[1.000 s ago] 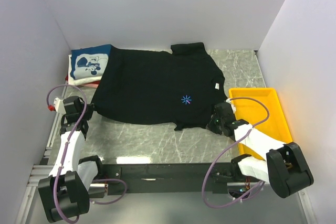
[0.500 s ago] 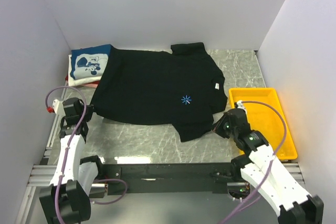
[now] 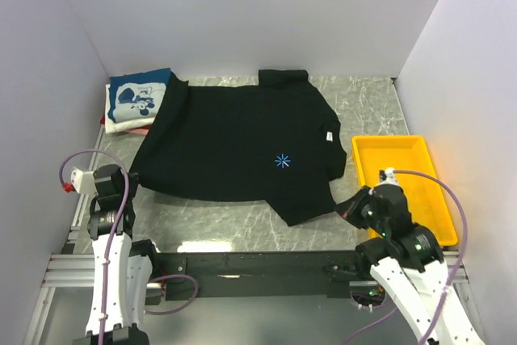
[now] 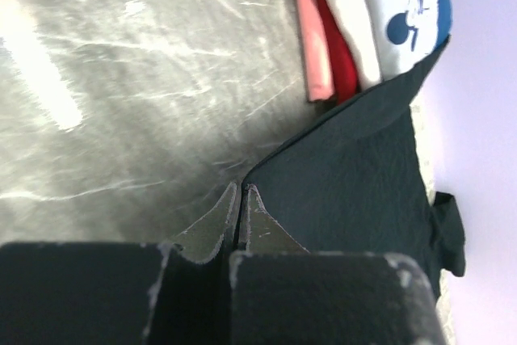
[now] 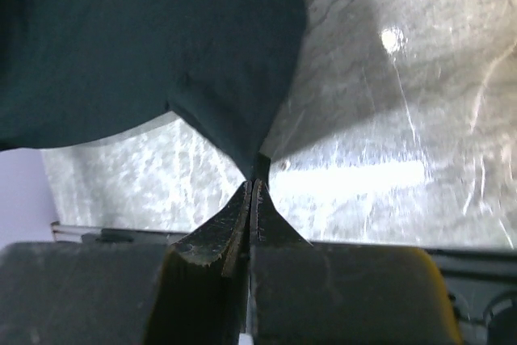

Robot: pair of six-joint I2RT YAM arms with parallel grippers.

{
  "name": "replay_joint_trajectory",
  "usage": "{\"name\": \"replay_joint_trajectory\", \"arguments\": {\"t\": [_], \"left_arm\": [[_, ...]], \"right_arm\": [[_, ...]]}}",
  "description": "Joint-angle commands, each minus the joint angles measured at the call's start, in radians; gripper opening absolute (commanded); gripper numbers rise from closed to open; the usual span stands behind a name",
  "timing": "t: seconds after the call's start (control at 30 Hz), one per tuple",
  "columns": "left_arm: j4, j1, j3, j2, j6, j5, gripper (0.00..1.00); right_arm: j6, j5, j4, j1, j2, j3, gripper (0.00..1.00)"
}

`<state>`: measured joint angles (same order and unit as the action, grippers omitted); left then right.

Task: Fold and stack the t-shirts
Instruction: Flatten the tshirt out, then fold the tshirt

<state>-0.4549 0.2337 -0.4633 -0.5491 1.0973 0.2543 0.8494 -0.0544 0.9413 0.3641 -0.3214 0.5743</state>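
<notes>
The large black t-shirt (image 3: 230,139) is spread over the marble table with its near edge held up, its blue starburst mark (image 3: 282,161) facing up. My left gripper (image 3: 131,186) is shut on the shirt's near left corner (image 4: 266,169). My right gripper (image 3: 346,208) is shut on the shirt's near right corner (image 5: 257,163), and the cloth (image 5: 161,46) is stretched away from the jaws. The folded blue shirt with white cartoon print (image 3: 137,96) tops a stack at the back left, with white (image 4: 349,14) and red (image 4: 343,78) shirts under it. The black shirt's edge overlaps the stack.
A yellow plastic tray (image 3: 414,174) stands at the right, next to my right arm. White walls close the left, back and right sides. A black rail (image 3: 250,262) runs along the near edge between the arm bases.
Both grippers have drawn back toward the near edge, pulling the black shirt with them. The shirt's near edge has been lifted higher, and its near right flap has been pulled out nearer and to the right.
</notes>
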Motion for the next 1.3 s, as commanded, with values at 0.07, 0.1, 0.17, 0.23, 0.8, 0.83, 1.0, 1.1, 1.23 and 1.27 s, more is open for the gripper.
{"name": "replay_joint_trajectory", "arguments": {"t": [0.07,0.1,0.17,0.23,0.8,0.83,1.0,1.1,1.23,1.27], "left_arm": [[-0.108,0.0,-0.038,0.055,0.012,0.06,0.01],[-0.122,0.0,-0.04,0.06,0.013,0.059,0.01],[-0.133,0.0,-0.046,0.071,0.013,0.053,0.01],[-0.151,0.0,-0.052,0.08,0.01,0.046,0.01],[0.034,-0.183,-0.192,-0.377,-0.022,0.101,0.04],[0.035,-0.204,-0.213,-0.412,-0.01,0.141,0.06],[0.012,-0.284,-0.383,-0.642,0.013,0.206,0.08],[-0.019,-0.289,-0.466,-0.718,0.024,0.223,0.07],[-0.091,-0.289,-0.512,-0.729,0.01,0.27,0.01],[-0.093,-0.289,-0.5,-0.704,0.01,0.275,0.01]], "right_arm": [[0.013,0.008,0.194,0.007,0.083,0.139,0.0],[0.013,0.011,0.214,0.007,0.091,0.175,0.0],[0.014,0.008,0.264,0.006,0.11,0.209,0.0],[0.016,-0.007,0.298,0.007,0.12,0.246,0.0],[-0.104,0.025,-0.183,0.006,-0.395,0.271,0.0],[-0.113,0.042,-0.22,0.004,-0.442,0.294,0.0],[-0.164,0.058,-0.308,-0.037,-0.718,0.453,0.0],[-0.176,-0.004,-0.341,-0.077,-0.83,0.528,0.0],[-0.188,-0.025,-0.348,-0.08,-0.832,0.544,0.0],[-0.188,-0.019,-0.348,-0.079,-0.799,0.524,0.0]]}}
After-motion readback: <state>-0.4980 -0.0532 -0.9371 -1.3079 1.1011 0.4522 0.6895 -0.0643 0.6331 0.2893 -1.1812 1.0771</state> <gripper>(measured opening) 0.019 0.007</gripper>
